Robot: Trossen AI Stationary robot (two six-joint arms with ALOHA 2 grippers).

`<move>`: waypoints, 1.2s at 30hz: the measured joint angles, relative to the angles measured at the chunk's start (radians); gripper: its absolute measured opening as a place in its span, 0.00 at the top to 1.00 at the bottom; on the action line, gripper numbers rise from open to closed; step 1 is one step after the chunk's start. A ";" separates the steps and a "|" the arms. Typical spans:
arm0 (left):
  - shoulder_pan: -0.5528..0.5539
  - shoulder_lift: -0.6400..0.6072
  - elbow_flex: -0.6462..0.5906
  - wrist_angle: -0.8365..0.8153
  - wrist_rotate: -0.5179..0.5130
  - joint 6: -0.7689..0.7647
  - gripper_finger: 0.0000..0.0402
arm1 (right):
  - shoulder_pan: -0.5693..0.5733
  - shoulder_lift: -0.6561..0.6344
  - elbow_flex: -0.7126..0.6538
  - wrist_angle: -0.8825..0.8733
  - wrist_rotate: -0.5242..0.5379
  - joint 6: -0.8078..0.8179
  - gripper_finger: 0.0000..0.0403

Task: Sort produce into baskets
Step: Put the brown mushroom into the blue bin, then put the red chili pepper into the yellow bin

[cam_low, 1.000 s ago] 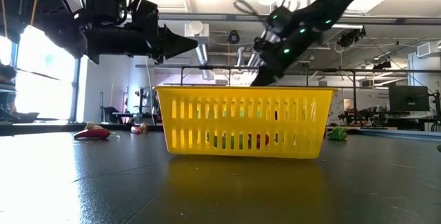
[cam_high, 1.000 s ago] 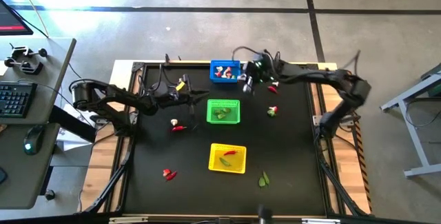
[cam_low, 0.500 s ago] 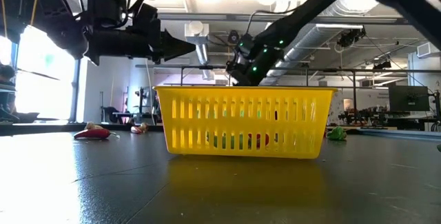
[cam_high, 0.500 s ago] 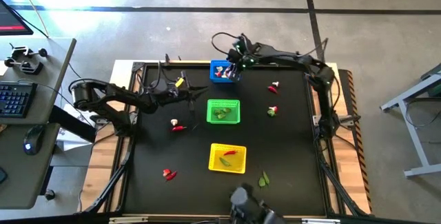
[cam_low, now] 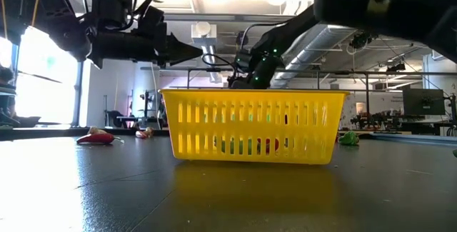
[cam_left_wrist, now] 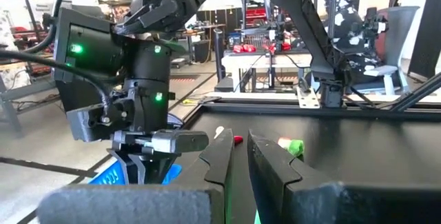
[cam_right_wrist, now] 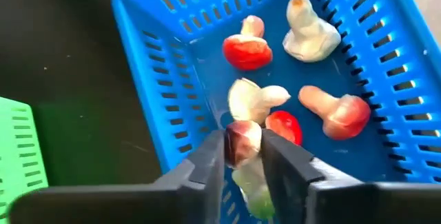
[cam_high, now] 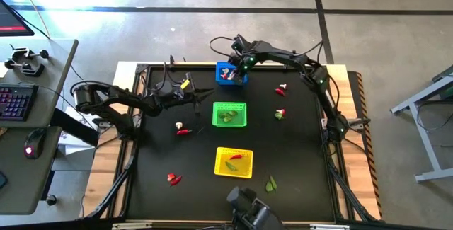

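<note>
**Room tight over blue basket, open elsewhere**

Landmark: green basket [cam_high: 229,114], mid-table. Behind it, blue basket [cam_high: 230,73] is blocked from above by right gripper [cam_right_wrist: 241,156] w/ a mushroom piece [cam_right_wrist: 242,141] between its fingers; basket floor crowded w/ mushroom bits. Left gripper [cam_high: 209,95] hangs just left of green basket, narrowing that side. Right side: a few small pieces, otherwise passable. Yellow basket [cam_high: 233,162] stands in front, gap between the two free.

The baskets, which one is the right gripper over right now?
The blue basket, at the table's far edge. The right gripper hangs above it with a mushroom piece between its fingers; the green basket and yellow basket sit nearer.
</note>
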 joint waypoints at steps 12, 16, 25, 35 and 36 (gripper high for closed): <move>0.001 0.000 0.001 -0.045 -0.004 0.000 0.93 | 0.010 -0.074 0.001 0.023 -0.036 -0.055 0.68; 0.000 -0.001 0.001 -0.069 -0.023 0.000 0.94 | 0.025 -0.089 0.001 0.064 -0.039 -0.072 0.84; 0.004 -0.091 0.001 -0.212 -0.053 0.051 1.00 | 0.041 -0.101 -0.029 0.211 -0.079 -0.019 0.99; 0.007 -0.158 0.001 -0.331 -0.049 0.033 1.00 | 0.095 -0.253 -0.405 0.677 0.034 0.167 1.00; 0.007 -0.158 0.001 -0.332 -0.048 0.027 1.00 | 0.100 -0.281 -0.445 0.715 0.052 0.181 1.00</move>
